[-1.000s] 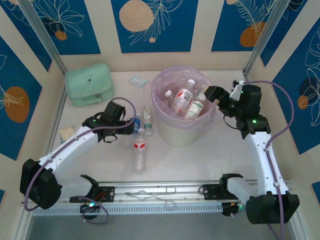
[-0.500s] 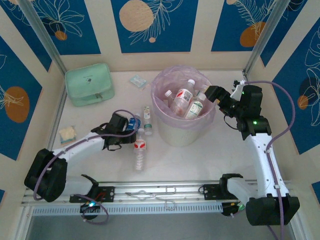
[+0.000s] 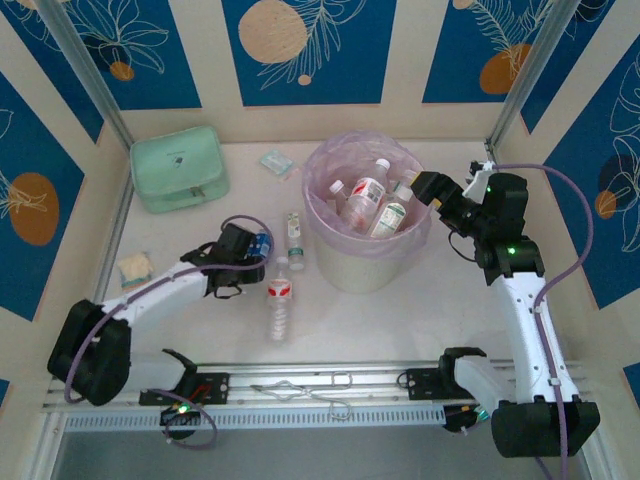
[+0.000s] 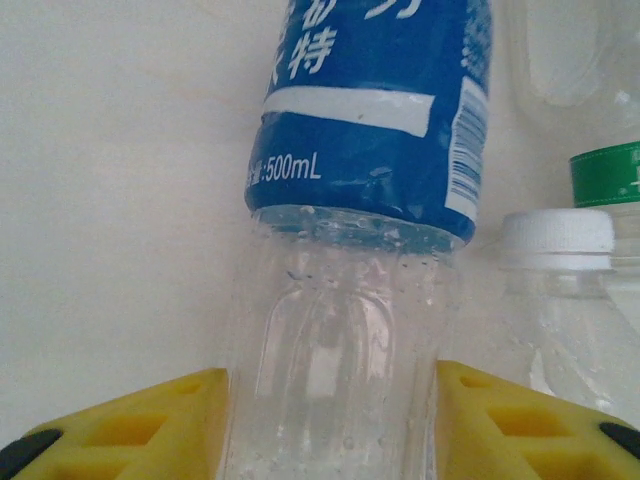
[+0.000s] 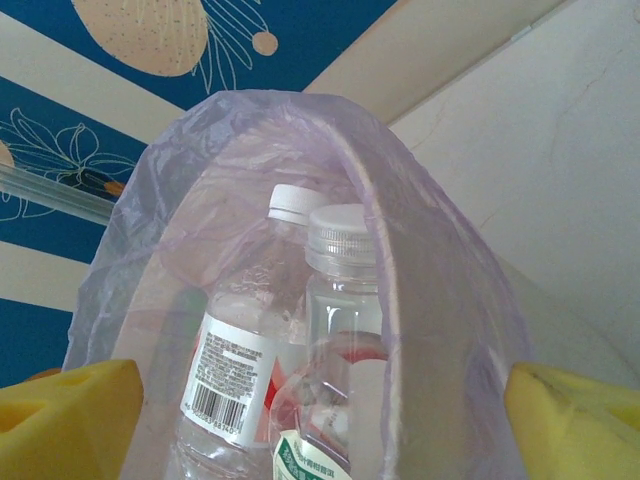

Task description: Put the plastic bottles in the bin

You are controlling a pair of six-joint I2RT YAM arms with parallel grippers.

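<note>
A blue-labelled plastic bottle [image 3: 263, 243] [image 4: 370, 150] lies on the table left of the bin. My left gripper [image 3: 254, 251] [image 4: 335, 420] is closing on its clear lower body, a yellow pad at each side. Beside it lie a green-labelled bottle [image 3: 294, 235] [image 4: 606, 175] and a red-labelled bottle [image 3: 279, 294], whose white cap [image 4: 557, 229] is close by. The white bin [image 3: 366, 266] with its pink bag [image 5: 385, 250] holds several bottles [image 3: 366, 196] [image 5: 238, 350]. My right gripper [image 3: 426, 190] [image 5: 322, 420] hangs open at the bin's right rim, holding nothing.
A mint-green zip pouch [image 3: 178, 168] sits at the back left. A small clear packet [image 3: 275, 161] lies behind the bin's left side, and a tan scrap [image 3: 133, 266] lies near the left wall. A metal rail [image 3: 320, 385] runs along the near edge.
My left arm has dropped lower toward the table and its jaws have closed in on the blue-labelled bottle. The right arm has barely moved.
</note>
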